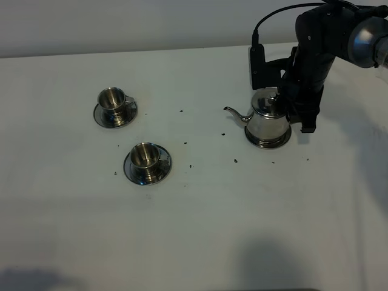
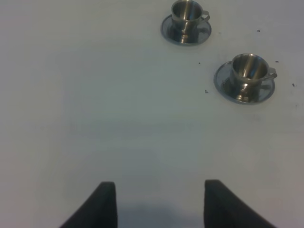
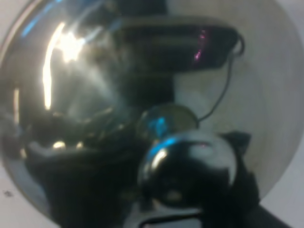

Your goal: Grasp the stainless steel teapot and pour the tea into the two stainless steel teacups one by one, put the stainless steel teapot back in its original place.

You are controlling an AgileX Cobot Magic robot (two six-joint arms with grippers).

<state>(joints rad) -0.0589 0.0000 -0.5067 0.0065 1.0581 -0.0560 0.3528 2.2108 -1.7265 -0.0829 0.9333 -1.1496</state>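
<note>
Teapot: shiny squat stainless steel teapot [image 1: 267, 118], upright on the white bench [image 1: 242, 212]; its thin curved spout [image 1: 235, 114] points away from the right claw.
Lid: domed steel lid [image 3: 95, 95] with a round knob [image 3: 187, 161], on top of the teapot; it fills the right wrist view and shows only blurred reflections.
Stand: flat round steel disc [image 1: 259, 144] with a raised rim, directly under the teapot, its rim showing around the base.
Right claw: black right claw [image 1: 300, 116], at the teapot's handle side, opposite the spout, hiding the handle; whether it stands wide, narrow or closed on the handle cannot be told.
Left claw: left claw [image 2: 159, 206], two dark fingers set wide apart with bare bench between them, holding nothing.
Cup 1: far teacup [image 1: 112, 98] [image 2: 187, 12], a small shiny steel cup with a little side handle, upright on a round steel saucer [image 1: 100, 116], beyond the teapot's spout and well apart from it.
Cup 2: near teacup [image 1: 144, 155] [image 2: 248, 69], alike, on its own saucer [image 1: 130, 173], also on the spout side, somewhat closer to the teapot.
Specks: small dark specks [image 1: 234, 160] scattered on the bench, mostly between the teapot and the cups.
</note>
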